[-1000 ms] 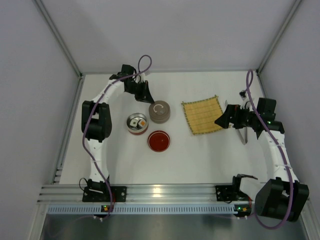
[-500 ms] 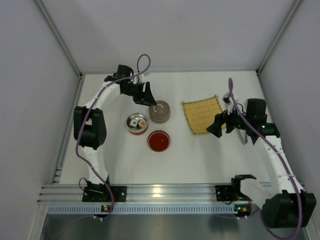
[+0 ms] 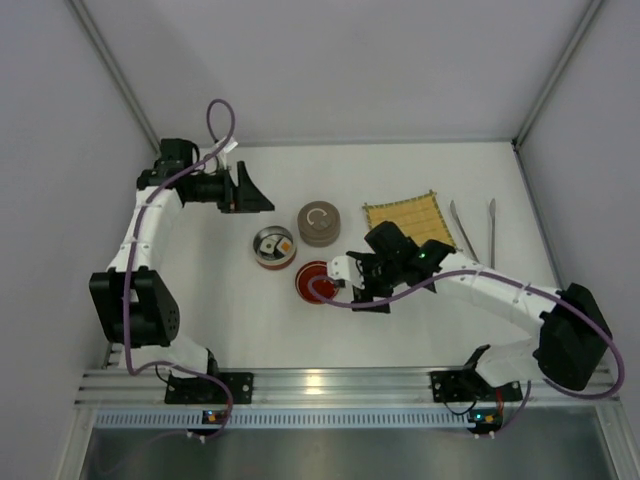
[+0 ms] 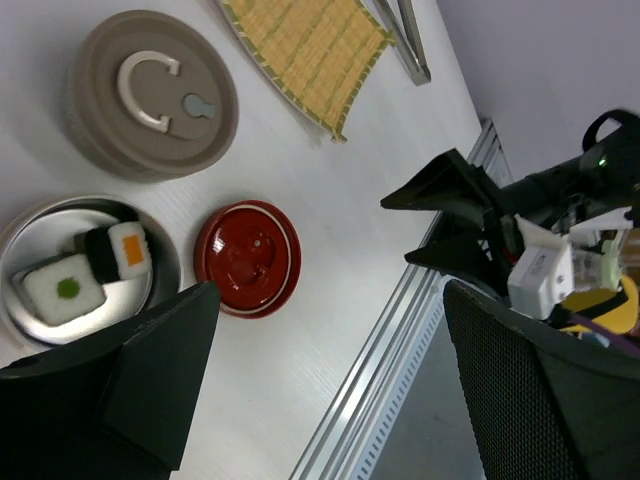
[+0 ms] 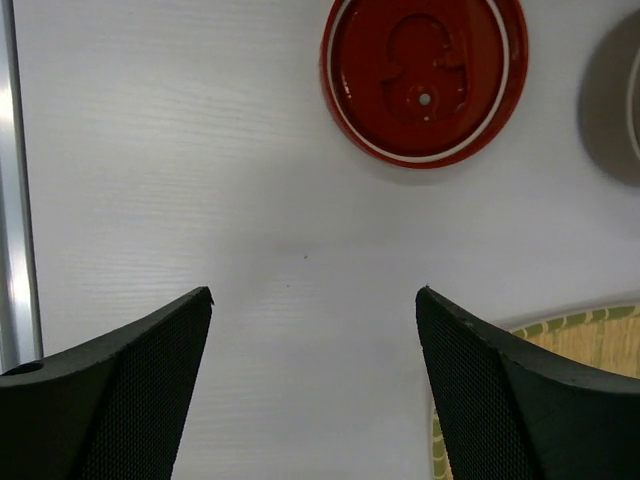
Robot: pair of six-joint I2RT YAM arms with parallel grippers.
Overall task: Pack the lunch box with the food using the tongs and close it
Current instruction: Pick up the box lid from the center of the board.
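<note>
Both claws are hanging open, gripping nothing.
The tongs [image 3: 492, 232] are lying on the desk [image 3: 230, 320] right of the bamboo mat [image 3: 405, 230]; two sushi pieces [image 4: 115, 250] are sitting in the metal tin [image 4: 45, 215], with the left claw [image 3: 258, 197] beyond it and the right claw [image 3: 352, 287] beside the red lid [image 3: 318, 282].

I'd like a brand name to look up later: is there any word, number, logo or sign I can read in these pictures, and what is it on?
No words, numbers or brands can be read anywhere.
Grey-brown lid: only a raised C-shaped handle, not lettering.
Red lid: a moulded curved shape, no text.
White block on the right arm: too blurred to tell whether it bears print.
</note>
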